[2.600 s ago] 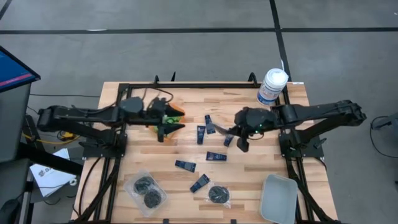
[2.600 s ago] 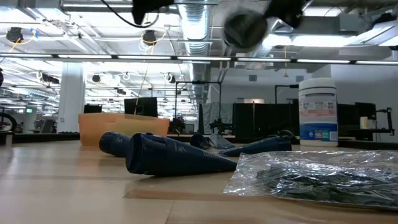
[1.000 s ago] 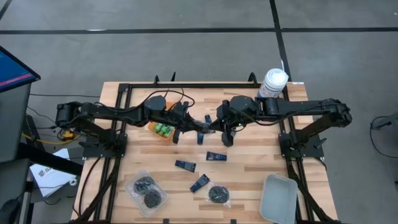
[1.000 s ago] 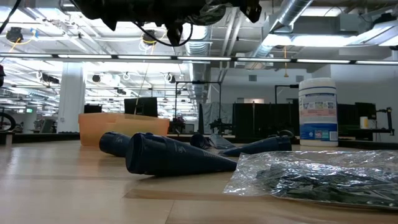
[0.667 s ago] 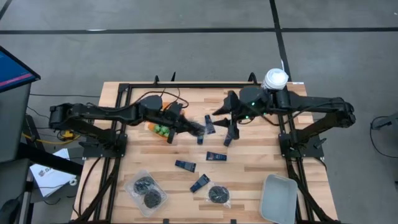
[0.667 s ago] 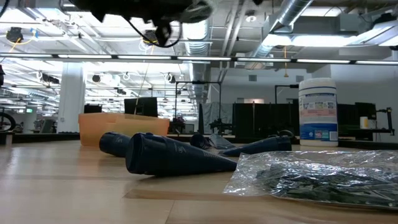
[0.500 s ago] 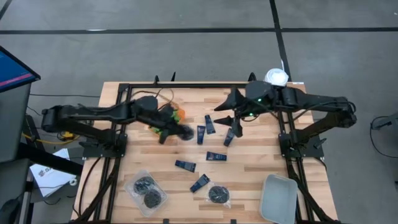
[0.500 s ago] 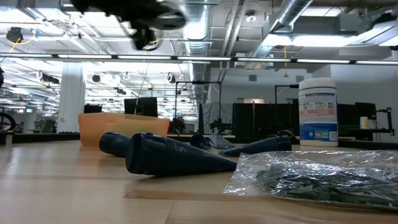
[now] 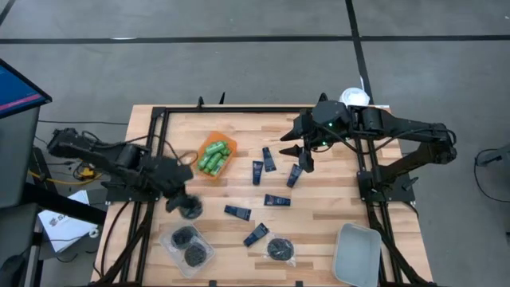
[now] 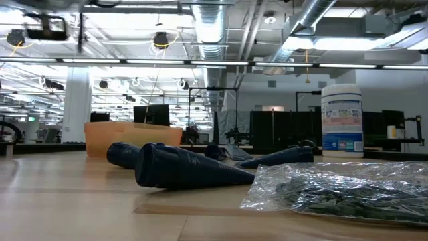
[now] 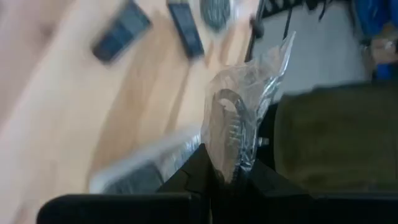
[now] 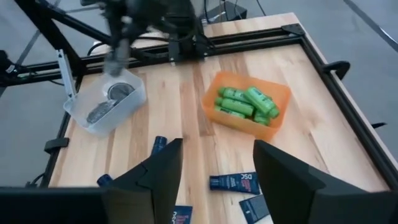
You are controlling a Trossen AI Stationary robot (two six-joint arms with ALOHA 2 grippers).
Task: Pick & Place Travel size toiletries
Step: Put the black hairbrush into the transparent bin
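My left gripper [image 9: 189,209] hangs over the table's left near part, shut on a clear packet [image 11: 239,118] with a black round piece inside. My right gripper [image 9: 299,158] [image 12: 217,148] stands open with nothing between its fingers, above the far right part, near the white canister [image 9: 352,102]. An orange tray [image 9: 213,155] [image 12: 247,104] holds several green bottles. Several navy tubes [image 9: 276,200] lie flat on the table's middle. More packets lie near the front edge: two in a clear tub [image 9: 186,245] and a single one [image 9: 280,250]. My left gripper pinches the clear packet by one edge [image 11: 227,167] between its two fingers. The rest of the packet, with the black round piece, sticks out beyond the fingertips. It is lifted clear of the table.
A grey tray [image 9: 356,253] stands at the near right corner. A black frame [image 9: 239,110] runs along the table's far and side edges. In the low view a navy tube [image 10: 180,167] and a packet [image 10: 341,189] lie close to the camera.
The two grippers were together over the table's middle. My right gripper has opened and drawn back toward the far right. My left gripper, now shut, has swung quickly toward the table's left and near edge, carrying the clear packet with it.
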